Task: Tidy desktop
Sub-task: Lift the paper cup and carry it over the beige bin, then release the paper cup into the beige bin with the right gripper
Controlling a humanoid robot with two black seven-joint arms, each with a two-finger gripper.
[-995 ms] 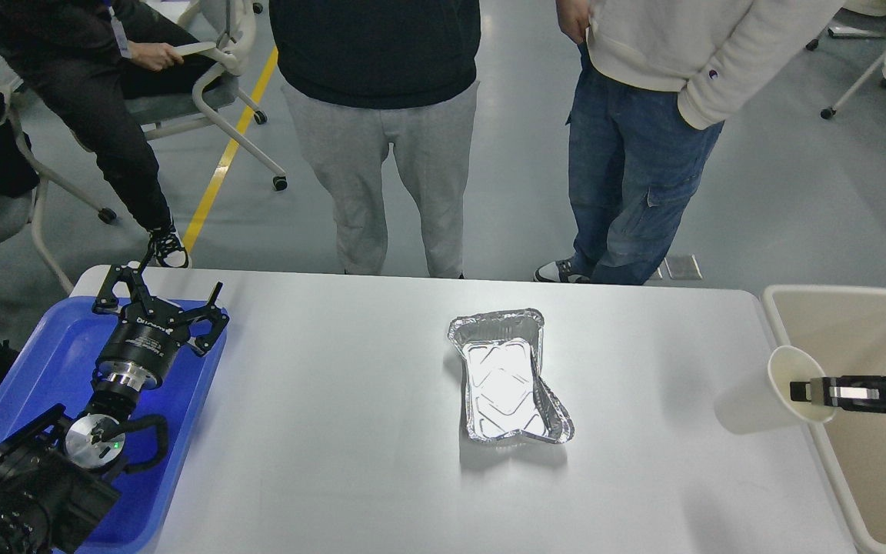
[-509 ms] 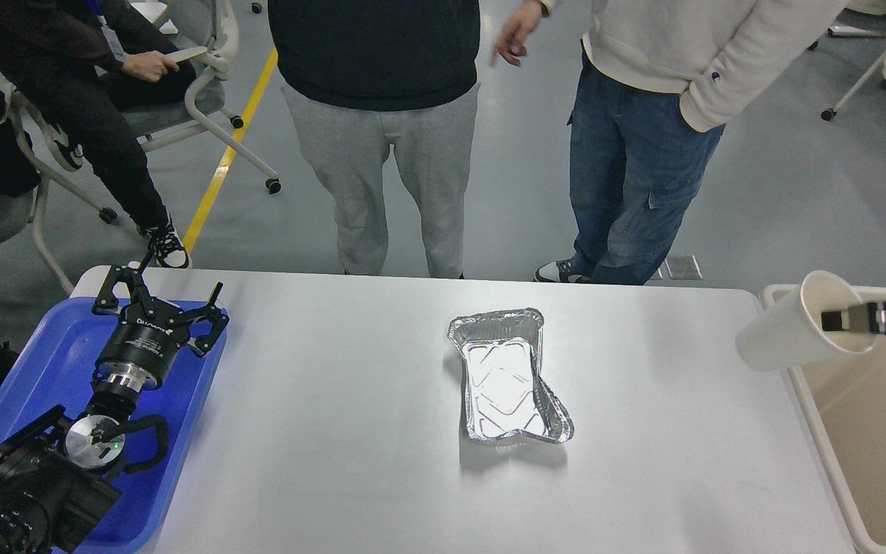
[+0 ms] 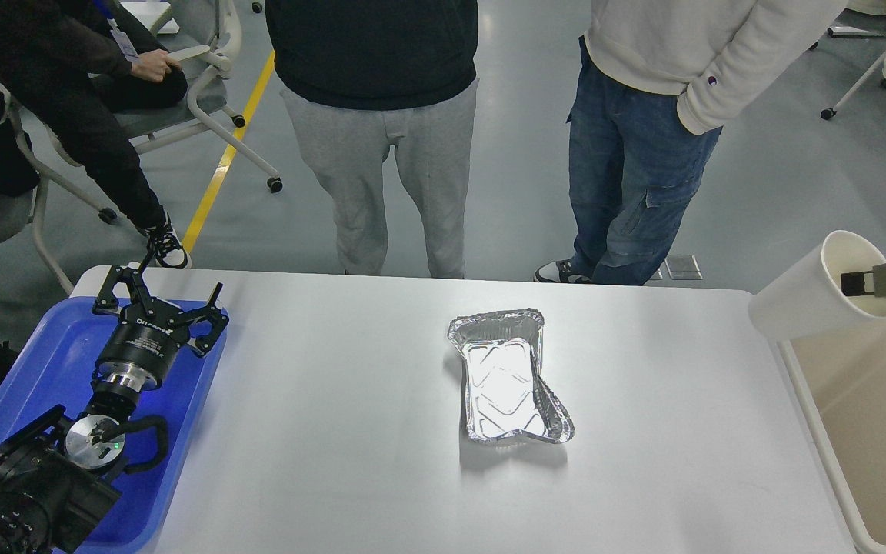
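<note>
The white desktop fills the lower view. A dented silver foil tray lies on it right of centre. My right gripper comes in from the right edge and is shut on the rim of a white paper cup, holding it tilted in the air above the table's right edge and the beige bin. My left gripper is open and empty, hovering over the far end of the blue tray at the left.
Two people stand close behind the table's far edge. A seated person and rolling chairs are at the back left.
My right gripper has lifted the paper cup higher above the table's right edge and the beige bin. The left arm has not moved.
</note>
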